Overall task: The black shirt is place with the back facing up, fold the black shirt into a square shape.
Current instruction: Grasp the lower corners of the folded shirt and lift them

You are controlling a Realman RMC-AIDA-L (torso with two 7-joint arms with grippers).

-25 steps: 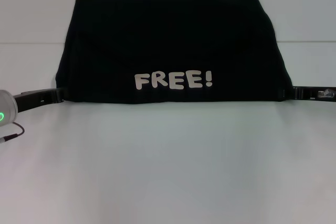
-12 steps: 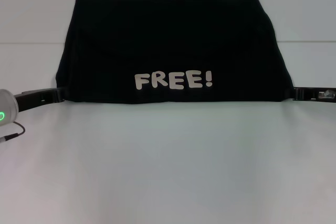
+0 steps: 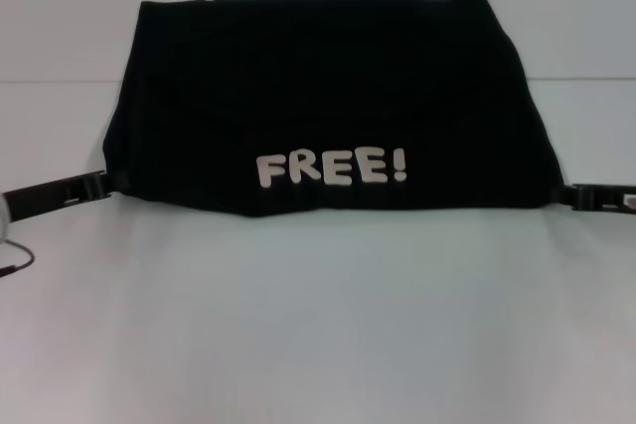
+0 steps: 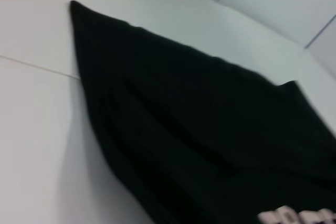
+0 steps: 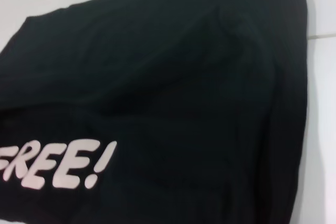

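Observation:
The black shirt (image 3: 328,76) lies folded into a wide band across the far half of the white table, with a white "FREE!" print (image 3: 331,167) facing up near its front edge. My left gripper (image 3: 111,183) is at the shirt's front left corner and my right gripper (image 3: 566,193) at its front right corner, each shut on the cloth, fingertips hidden by fabric. The left wrist view shows only the black shirt (image 4: 199,129) on the table. In the right wrist view the black shirt (image 5: 157,77) fills the picture, with the "FREE!" print (image 5: 52,163) on it. Neither wrist view shows fingers.
The white table (image 3: 318,325) stretches bare from the shirt's front edge toward me. A seam line (image 3: 60,80) crosses the table behind the shirt's sides. A thin cable (image 3: 15,265) hangs by my left arm at the left edge.
Both grippers have moved toward me and slightly outward, drawing the shirt's front edge nearer and stretching it wider. The left arm has slid further out of the left edge.

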